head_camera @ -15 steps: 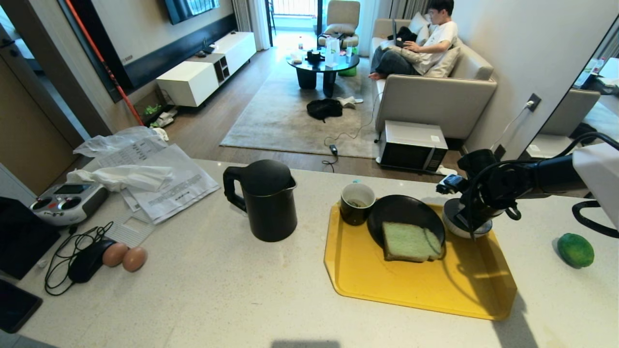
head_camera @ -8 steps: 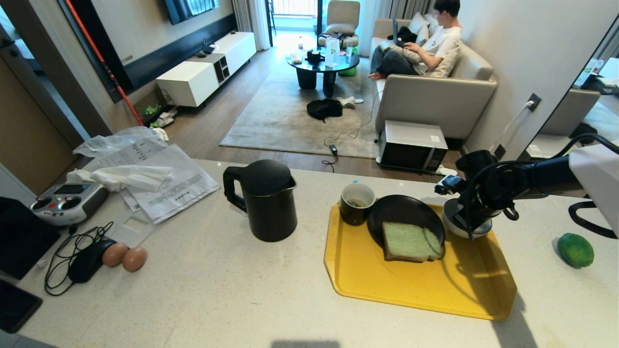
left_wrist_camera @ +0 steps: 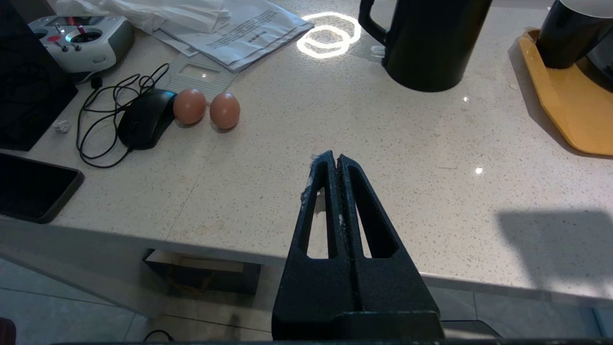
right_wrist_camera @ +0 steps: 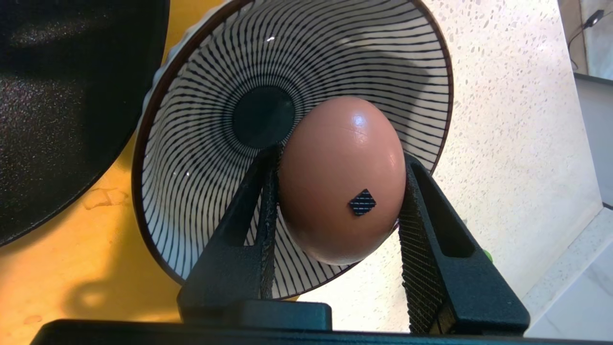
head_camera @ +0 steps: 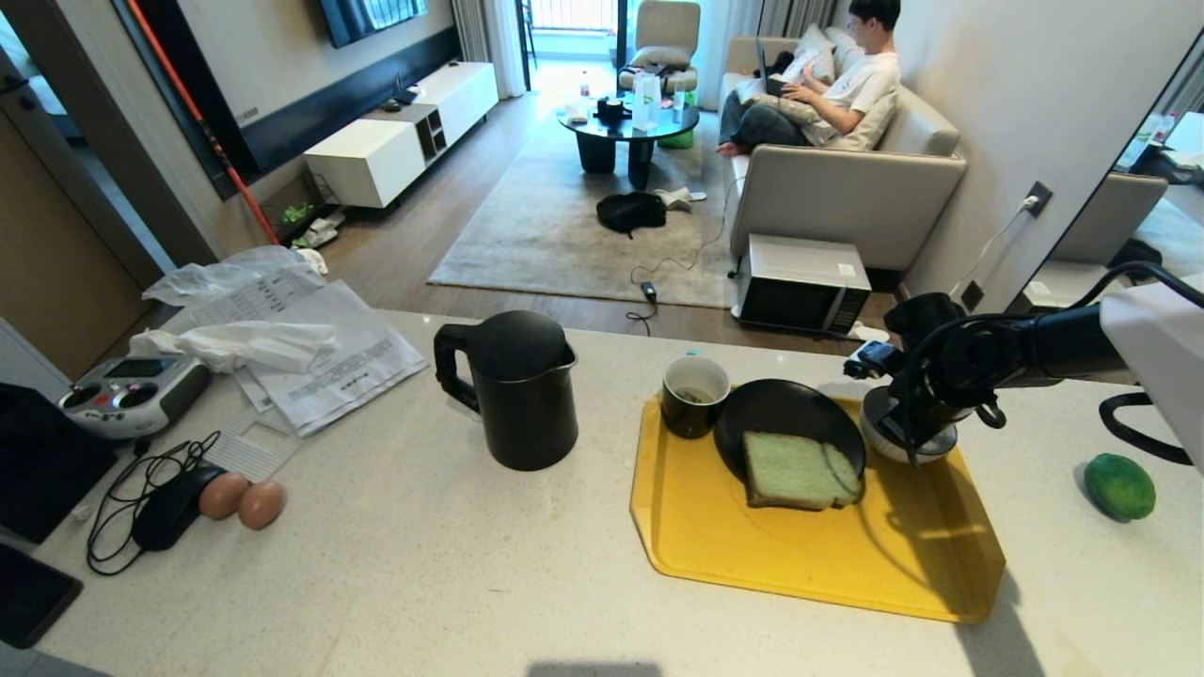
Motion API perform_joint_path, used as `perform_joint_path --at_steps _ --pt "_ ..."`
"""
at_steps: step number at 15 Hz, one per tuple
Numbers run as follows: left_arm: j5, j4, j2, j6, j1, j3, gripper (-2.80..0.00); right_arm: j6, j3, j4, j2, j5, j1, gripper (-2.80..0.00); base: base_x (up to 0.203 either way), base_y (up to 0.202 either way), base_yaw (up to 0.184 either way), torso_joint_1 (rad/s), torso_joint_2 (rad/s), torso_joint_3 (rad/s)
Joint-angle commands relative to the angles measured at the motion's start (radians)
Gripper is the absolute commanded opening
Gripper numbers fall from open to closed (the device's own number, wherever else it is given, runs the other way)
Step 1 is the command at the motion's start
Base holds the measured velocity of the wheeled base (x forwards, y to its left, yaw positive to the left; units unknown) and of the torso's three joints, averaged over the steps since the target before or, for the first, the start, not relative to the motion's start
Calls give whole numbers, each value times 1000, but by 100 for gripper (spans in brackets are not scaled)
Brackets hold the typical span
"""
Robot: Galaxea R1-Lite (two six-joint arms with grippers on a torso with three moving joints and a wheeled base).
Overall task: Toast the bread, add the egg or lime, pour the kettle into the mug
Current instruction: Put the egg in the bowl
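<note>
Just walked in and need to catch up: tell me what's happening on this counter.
The right hand holds an egg over the striped bowl at the yellow tray's far corner. The bread lies on the black plate beside the mug. The kettle and lime sit untouched on the counter. The left hand is shut and idle near the counter's front edge.

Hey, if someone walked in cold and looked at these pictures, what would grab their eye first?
Probably the pinkish-tan egg clamped in the right tool just above the striped white bowl at the far right corner of the yellow plastic tray. Next, the pale green bread slice on the black round plate beside it.
</note>
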Motion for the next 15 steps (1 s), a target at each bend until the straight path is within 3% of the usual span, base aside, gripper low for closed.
perform_joint_path --at_steps 1,15 --pt "0 0 1 0 0 1 -280 -4 -4 2 5 -2 0 -280 0 0 0 0 0 0" --pt "0 0 1 0 0 1 -280 -4 -4 5 2 -16 1 -280 0 0 0 0 0 0"
